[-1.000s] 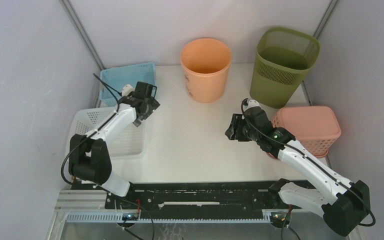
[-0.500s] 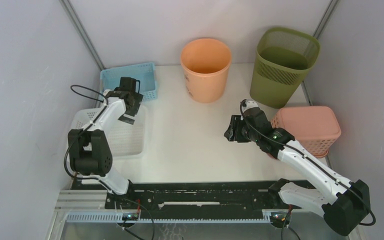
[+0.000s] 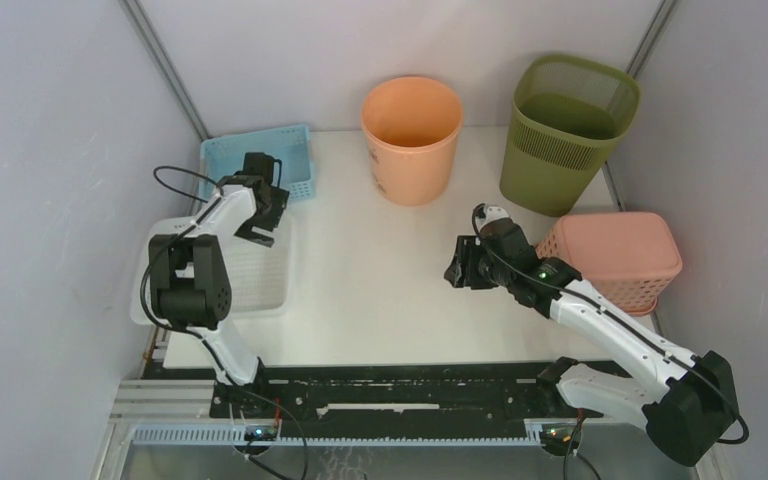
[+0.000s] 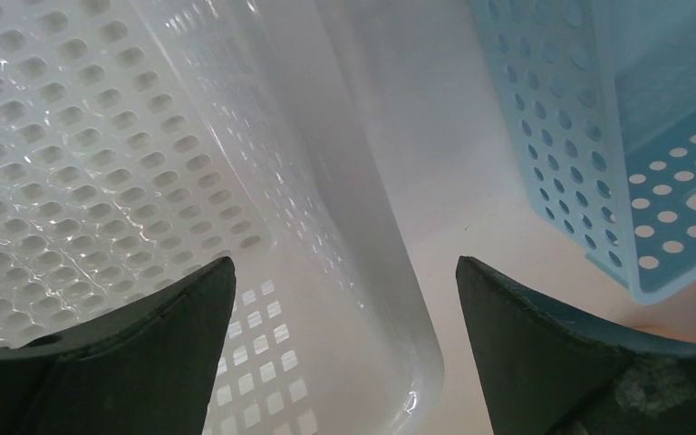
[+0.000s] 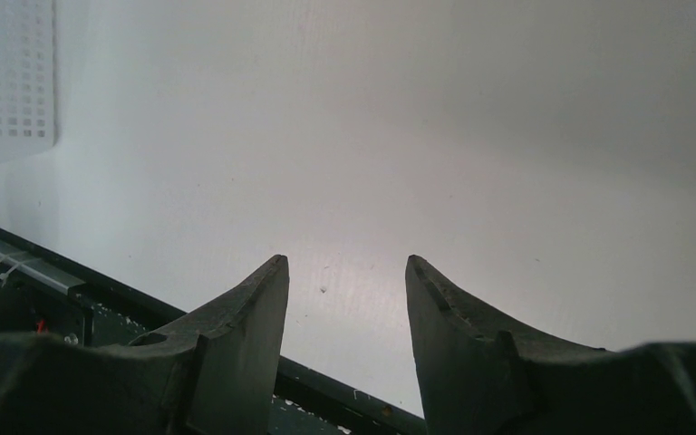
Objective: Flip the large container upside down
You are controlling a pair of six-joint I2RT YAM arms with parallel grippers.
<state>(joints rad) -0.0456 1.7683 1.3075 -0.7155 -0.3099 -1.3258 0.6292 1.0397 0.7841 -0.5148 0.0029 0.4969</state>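
A large white perforated basket (image 3: 250, 285) sits upright at the table's left edge. My left gripper (image 3: 256, 228) is open and hovers over its far right corner. In the left wrist view the basket's rim corner (image 4: 399, 299) lies between my open fingers (image 4: 344, 272), untouched. My right gripper (image 3: 457, 270) is open and empty above bare table right of centre; the right wrist view shows its open gripper (image 5: 344, 263) over white table, with the white basket (image 5: 9, 82) far off at the upper left.
A small blue basket (image 3: 260, 155) stands just behind the white one, and shows in the left wrist view (image 4: 598, 136). An orange bucket (image 3: 410, 130) and a green mesh bin (image 3: 565, 120) stand at the back. A pink basket (image 3: 625, 255) lies upside down at the right.
My left gripper has turned and come lower over the white basket's far right corner. My right gripper has drifted slightly left and nearer.
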